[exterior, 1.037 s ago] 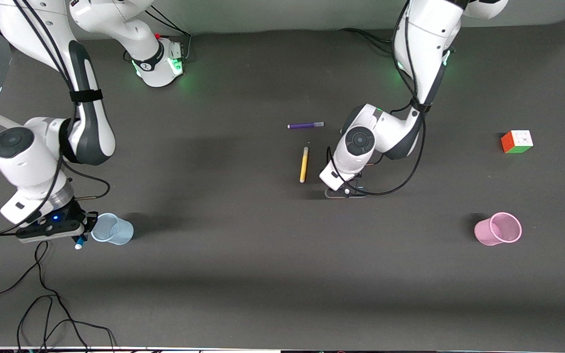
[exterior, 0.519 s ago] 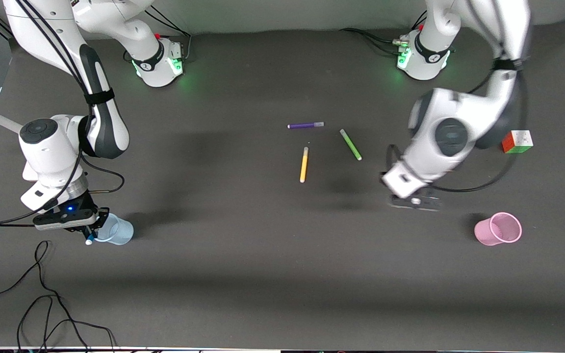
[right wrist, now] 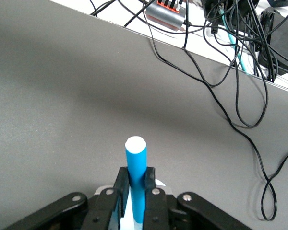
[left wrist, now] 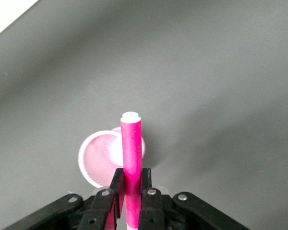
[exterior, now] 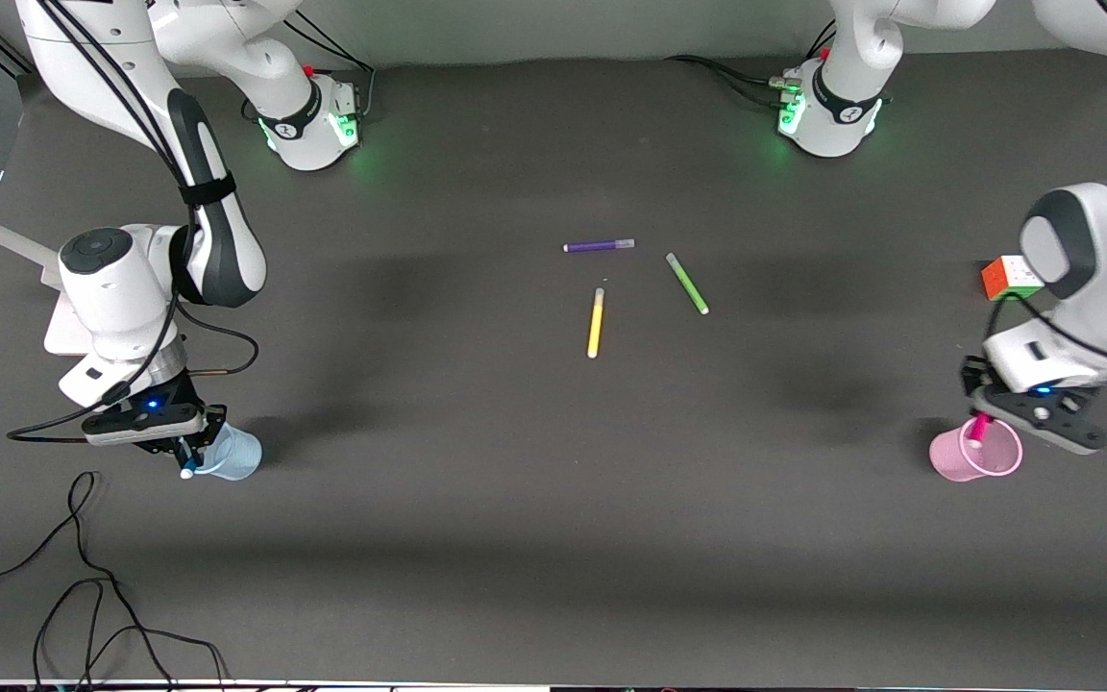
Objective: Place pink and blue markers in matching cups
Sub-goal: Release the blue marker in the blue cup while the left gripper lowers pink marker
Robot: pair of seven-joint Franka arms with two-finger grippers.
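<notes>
1. The left gripper (exterior: 978, 430) is up in the air over the pink cup (exterior: 957, 459). The cup stands on the dark table (exterior: 515, 500) at the left arm's end.
2. Its fingers (left wrist: 116, 184) pinch the pink marker (left wrist: 132, 153) between them. The marker sticks out past the fingertips and shows a white end.
3. In the left wrist view, the open mouth of the pink cup sits just past the fingers, and the marker crosses in front of its rim. I cannot tell if the marker touches the cup.
4. The right gripper (exterior: 190, 459) is up in the air over the blue cup (exterior: 232, 456). That cup stands on the table at the right arm's end.
5. Its fingers (right wrist: 120, 184) pinch the blue marker (right wrist: 136, 175) between them. The marker pokes out past the fingertips with a pale round end.
6. In the right wrist view, a little bit of the blue cup's rim peeks out right by the fingers.
7. A purple pen (exterior: 599, 246), a green pen (exterior: 687, 284) and a yellow pen (exterior: 596, 323) lie flat on the middle of the table, well apart from both sets of fingers.
8. A colour cube (exterior: 1005, 277) sits on the table near the left arm.
</notes>
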